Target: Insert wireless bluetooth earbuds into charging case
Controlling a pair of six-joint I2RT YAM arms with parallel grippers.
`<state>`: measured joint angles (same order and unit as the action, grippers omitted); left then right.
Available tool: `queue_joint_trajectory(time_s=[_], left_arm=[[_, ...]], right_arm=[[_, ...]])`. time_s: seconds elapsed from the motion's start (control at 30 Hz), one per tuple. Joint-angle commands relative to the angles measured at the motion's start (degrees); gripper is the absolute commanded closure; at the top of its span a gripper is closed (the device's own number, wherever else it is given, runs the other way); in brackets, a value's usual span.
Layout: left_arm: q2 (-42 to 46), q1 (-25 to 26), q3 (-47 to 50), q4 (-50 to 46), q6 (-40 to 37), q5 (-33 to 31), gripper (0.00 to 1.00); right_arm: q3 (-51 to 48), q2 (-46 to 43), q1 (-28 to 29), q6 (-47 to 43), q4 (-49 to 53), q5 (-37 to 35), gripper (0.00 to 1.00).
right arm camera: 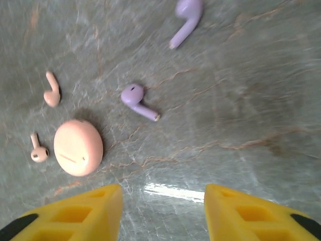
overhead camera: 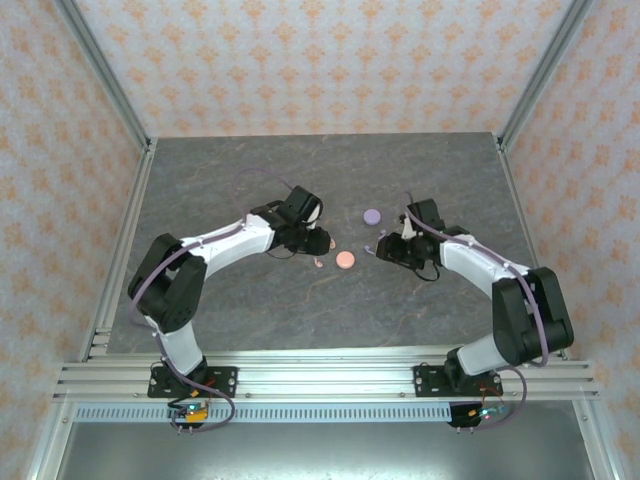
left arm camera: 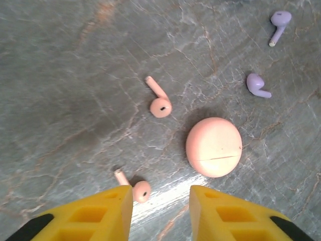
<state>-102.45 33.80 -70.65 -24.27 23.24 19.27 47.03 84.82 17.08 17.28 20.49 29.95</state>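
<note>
A round salmon-pink charging case (left arm camera: 214,147) lies shut on the grey table, between my two grippers (overhead camera: 345,260). Two pink earbuds lie to its left: one (left arm camera: 159,103) further out, the other (left arm camera: 138,190) just ahead of the inner tip of the left finger of my left gripper (left arm camera: 161,213). That gripper is open with nothing between its fingers. Two lilac earbuds (right arm camera: 136,100) (right arm camera: 186,20) lie ahead of my right gripper (right arm camera: 163,213), which is also open and holds nothing. A lilac case (overhead camera: 372,215) sits behind the pink one.
The table (overhead camera: 230,300) is dark grey marbled stone, walled by patterned panels and metal posts. Both arms reach in towards the middle, the left gripper (overhead camera: 312,242) and right gripper (overhead camera: 385,248) on either side of the pink case.
</note>
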Motion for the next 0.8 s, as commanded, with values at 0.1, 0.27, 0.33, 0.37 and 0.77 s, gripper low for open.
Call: queue_joint_trajectory(time_s=[0.1, 0.27, 0.33, 0.37, 0.77], left_arm=[[-4.9, 0.3, -6.3, -1.8, 2.5, 2.0, 0.80], [-9.5, 0.3, -10.5, -3.1, 3.3, 1.9, 0.91], [-10.7, 0.3, -11.4, -3.3, 4.0, 2.1, 0.95], [-11.3, 0.3, -11.7, -3.2, 4.2, 2.6, 0.97], [-12.8, 1.6, -9.3, -3.2, 4.5, 4.0, 1.00]], right_arm=[[4.8, 6.6, 3.9, 2.5, -2.0, 3.0, 0.71], [6.5, 10.5, 6.4, 5.0, -3.6, 2.3, 0.79], [6.6, 11.4, 6.8, 6.2, -4.7, 2.3, 0.82], [6.5, 11.8, 6.8, 6.7, -5.4, 2.4, 0.83], [7.5, 15.1, 6.9, 8.3, -6.6, 3.1, 0.87]])
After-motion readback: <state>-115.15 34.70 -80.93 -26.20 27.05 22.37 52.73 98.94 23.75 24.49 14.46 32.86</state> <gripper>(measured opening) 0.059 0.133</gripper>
